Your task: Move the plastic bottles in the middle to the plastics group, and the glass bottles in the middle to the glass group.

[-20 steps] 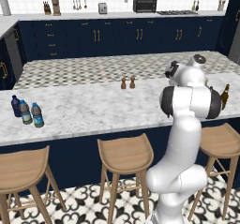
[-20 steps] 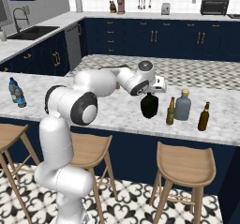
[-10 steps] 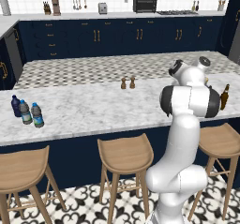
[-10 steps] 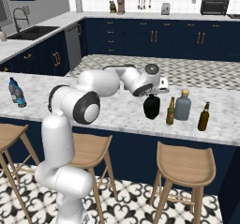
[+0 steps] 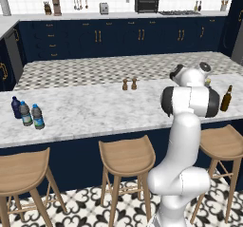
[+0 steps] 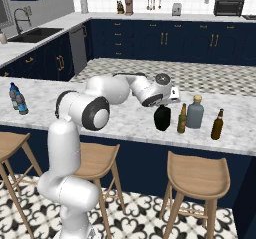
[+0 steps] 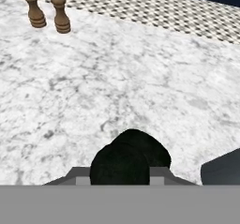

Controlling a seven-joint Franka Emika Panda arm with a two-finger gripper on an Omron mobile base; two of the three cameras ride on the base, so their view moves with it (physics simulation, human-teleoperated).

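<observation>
My gripper (image 6: 164, 104) is shut on the neck of the squat black glass bottle (image 6: 162, 119), which stands low on the marble counter just left of the glass group. From the hand view I look obliquely down on the black bottle (image 7: 130, 160). The slender olive-green bottle (image 6: 182, 119), the grey-blue bottle with a tan stopper (image 6: 195, 113) and the dark-brown bottle (image 6: 217, 125) stand in a row to its right. The plastics group sits far left: a dark blue bottle (image 5: 16, 107) and two clear water bottles (image 5: 25, 114) (image 5: 37, 117). In the left base view my own arm hides the hand.
Two small brown shakers (image 5: 129, 84) stand mid-counter near the back edge, also in the hand view as shakers (image 7: 47, 12). Wooden stools (image 6: 197, 175) line the counter's front. A wide stretch of marble counter (image 5: 90, 109) lies between the groups.
The gripper has carried the black bottle a little to the right and lower, closer to the olive-green bottle. Nothing else moved.
</observation>
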